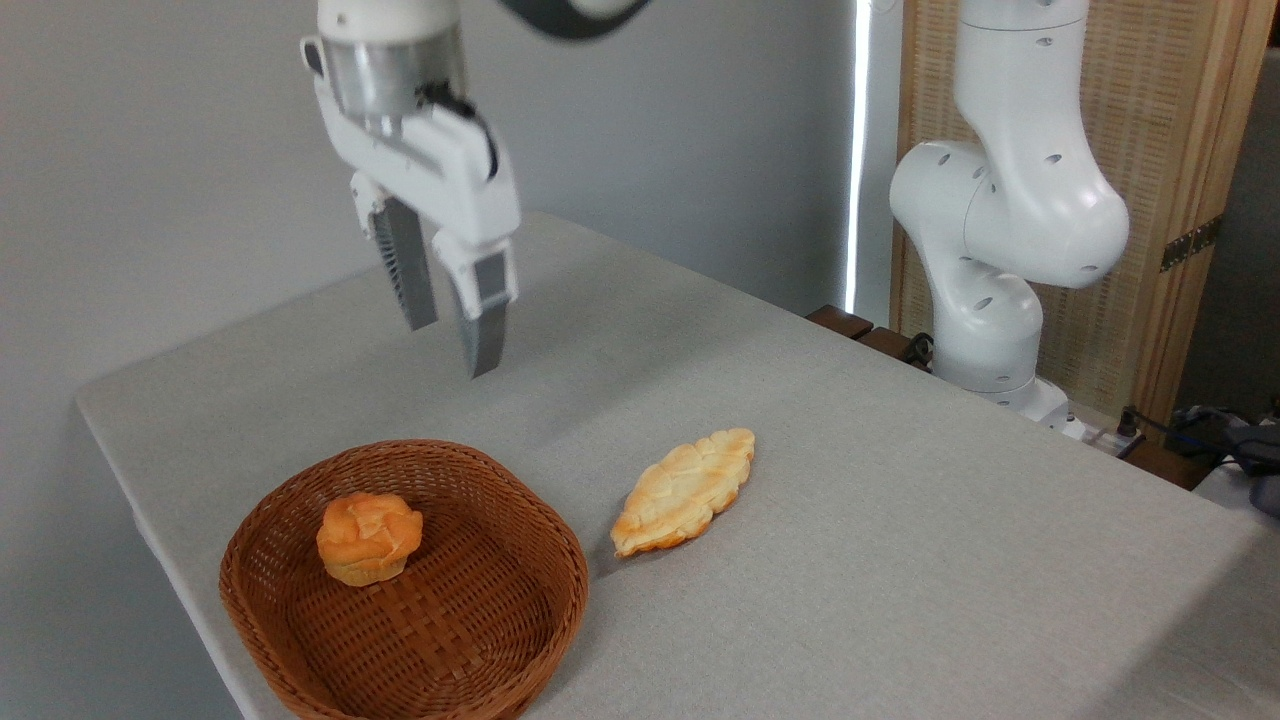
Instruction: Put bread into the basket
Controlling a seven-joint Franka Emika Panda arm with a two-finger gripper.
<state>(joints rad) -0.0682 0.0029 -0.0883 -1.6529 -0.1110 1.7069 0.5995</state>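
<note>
The bread (368, 538), a small round orange-golden bun with a knotted top, rests inside the brown woven basket (520, 610) near its left side. The basket sits at the table's front left corner. My gripper (452, 346) hangs in the air well above and behind the basket. Its two grey fingers (486, 325) point down and stand apart, open, with nothing between them.
A flat leaf-shaped pale golden pastry (684, 490) lies on the grey tablecloth (850, 520) just right of the basket. The arm's white base (1000, 250) stands at the back right beside a wooden panel. Cables lie at the far right.
</note>
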